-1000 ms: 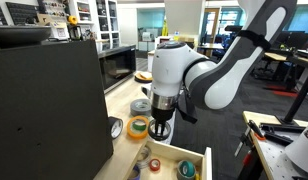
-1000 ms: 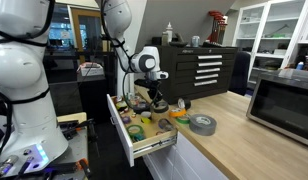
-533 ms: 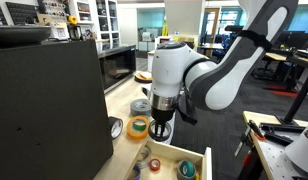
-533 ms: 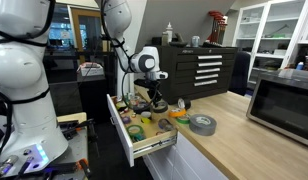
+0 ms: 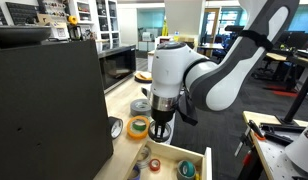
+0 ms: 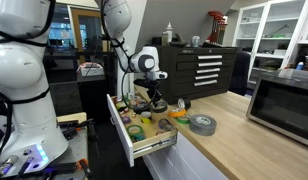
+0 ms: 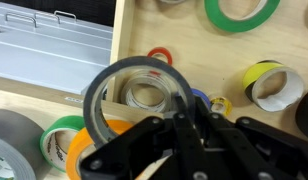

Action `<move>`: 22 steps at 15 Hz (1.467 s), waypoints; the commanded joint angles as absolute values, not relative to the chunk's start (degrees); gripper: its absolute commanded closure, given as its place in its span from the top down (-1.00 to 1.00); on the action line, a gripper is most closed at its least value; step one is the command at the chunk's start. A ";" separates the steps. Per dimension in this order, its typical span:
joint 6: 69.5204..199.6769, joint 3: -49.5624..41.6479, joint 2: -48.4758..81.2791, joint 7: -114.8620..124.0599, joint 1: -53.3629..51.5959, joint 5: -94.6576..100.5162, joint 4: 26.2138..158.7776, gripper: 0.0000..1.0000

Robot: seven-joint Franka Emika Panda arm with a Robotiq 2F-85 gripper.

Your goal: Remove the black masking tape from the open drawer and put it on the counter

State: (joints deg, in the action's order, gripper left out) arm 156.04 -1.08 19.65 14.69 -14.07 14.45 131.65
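My gripper (image 7: 184,128) is shut on the wall of the black masking tape (image 7: 122,72), a thin black ring held up in the air. In the wrist view it hangs over the side wall of the open drawer (image 7: 120,35), with the drawer floor beyond it. In both exterior views the gripper (image 5: 160,128) (image 6: 154,103) hovers just above the pale wood drawer (image 5: 198,160) (image 6: 122,128), beside the counter (image 5: 122,100) (image 6: 234,145). The tape shows as a dark ring at the fingertips (image 5: 160,131).
Several rolls lie in the drawer: a green ring (image 7: 242,10), a red ring (image 7: 160,56), a yellow-and-white roll (image 7: 270,86). A grey roll (image 5: 141,106) (image 6: 202,123) and a yellow-orange roll (image 5: 139,126) sit on the counter. A big black box (image 5: 44,110) stands beside it.
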 commanded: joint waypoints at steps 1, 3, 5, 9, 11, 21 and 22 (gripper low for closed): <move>153.52 0.63 17.62 12.51 -13.07 12.51 132.09 -0.90; 153.10 1.93 17.59 10.96 -12.30 10.60 132.11 -0.90; 151.96 2.19 20.19 9.88 -12.06 9.78 129.21 -0.90; 148.02 0.64 21.35 10.44 -11.79 10.53 124.05 -0.90; 145.28 0.17 22.66 10.65 -11.46 10.91 119.93 -0.90; 140.71 -0.27 28.53 10.74 -11.37 11.21 109.20 -0.90; 140.39 -0.34 28.88 10.51 -11.40 11.46 108.73 -0.90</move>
State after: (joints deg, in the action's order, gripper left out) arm 143.56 -0.08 27.85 11.14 -11.26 10.89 111.45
